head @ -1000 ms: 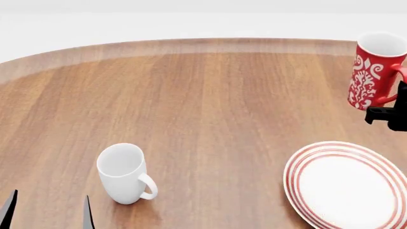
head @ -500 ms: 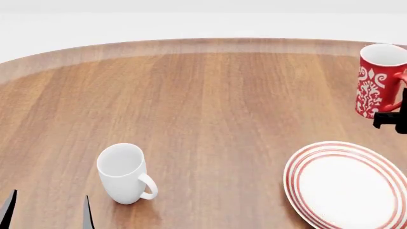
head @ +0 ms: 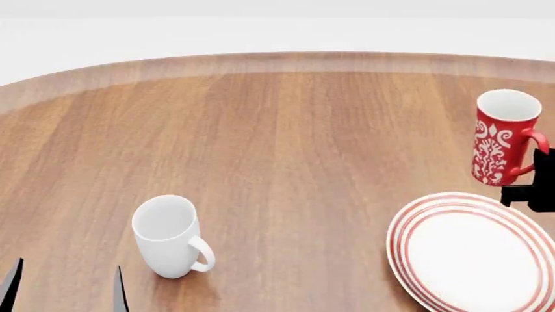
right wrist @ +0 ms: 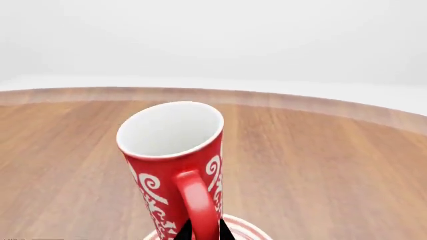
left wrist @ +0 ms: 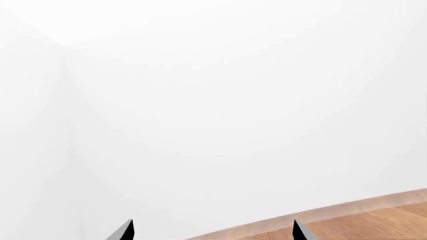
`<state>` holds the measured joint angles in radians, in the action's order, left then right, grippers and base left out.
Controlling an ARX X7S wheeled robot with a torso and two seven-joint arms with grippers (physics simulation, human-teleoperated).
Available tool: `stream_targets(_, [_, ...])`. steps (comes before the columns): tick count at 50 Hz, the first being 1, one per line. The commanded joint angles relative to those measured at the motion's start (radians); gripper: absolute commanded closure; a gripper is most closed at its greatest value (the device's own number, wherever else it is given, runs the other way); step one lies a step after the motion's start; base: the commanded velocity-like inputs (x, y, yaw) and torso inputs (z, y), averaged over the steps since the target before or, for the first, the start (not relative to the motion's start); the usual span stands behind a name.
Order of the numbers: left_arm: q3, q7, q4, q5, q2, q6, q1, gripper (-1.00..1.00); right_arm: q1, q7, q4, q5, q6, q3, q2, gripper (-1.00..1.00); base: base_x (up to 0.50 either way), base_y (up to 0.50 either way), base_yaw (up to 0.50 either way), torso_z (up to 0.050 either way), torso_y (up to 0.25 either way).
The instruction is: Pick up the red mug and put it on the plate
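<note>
1 red mug (head: 500, 138), 1 white mug (head: 169, 236), 1 plate (head: 474, 252), 1 table (head: 286, 136).

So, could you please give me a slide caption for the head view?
Right gripper holds the red mug by its handle beyond the plate; white mug stands apart.

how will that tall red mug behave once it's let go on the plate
The red mug is tall and slim, so it probably tips easily if released tilted. Held only by its handle in the right hand, it may swing or twist. It looks rigid and glossy, so it could slide on the plate.
</note>
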<state>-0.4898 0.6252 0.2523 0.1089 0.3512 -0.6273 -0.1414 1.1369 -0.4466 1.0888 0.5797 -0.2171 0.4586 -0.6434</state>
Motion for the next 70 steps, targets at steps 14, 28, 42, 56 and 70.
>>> stream_targets(14, [-0.005,0.005,-0.001,0.004,0.003,0.002,-0.002,-1.0,-0.032,-0.112,0.219,-0.08,0.295,-0.132,0.079,1.0,0.0,0.0,0.0,0.0,0.0])
stream_targets(28, [-0.006,0.01,-0.003,0.009,0.005,0.007,-0.002,-1.0,-0.087,-0.139,0.219,-0.229,0.339,-0.387,0.101,1.0,0.0,0.0,0.0,0.0,0.001])
stream_targets(42, [-0.009,0.014,-0.002,0.014,0.007,0.005,-0.004,-1.0,-0.126,-0.144,0.22,-0.39,0.331,-0.591,0.126,1.0,0.0,0.0,0.0,0.0,0.0])
stream_targets(56, [-0.011,0.017,-0.005,0.015,0.009,0.011,-0.004,-1.0,-0.135,-0.128,0.22,-0.521,0.329,-0.672,0.137,1.0,0.0,0.0,0.0,0.0,0.001])
stream_targets(70, [-0.015,0.02,-0.001,0.017,0.01,0.001,-0.006,-1.0,-0.135,-0.087,0.22,-0.562,0.322,-0.699,0.138,1.0,0.0,0.0,0.0,0.0,0.0])
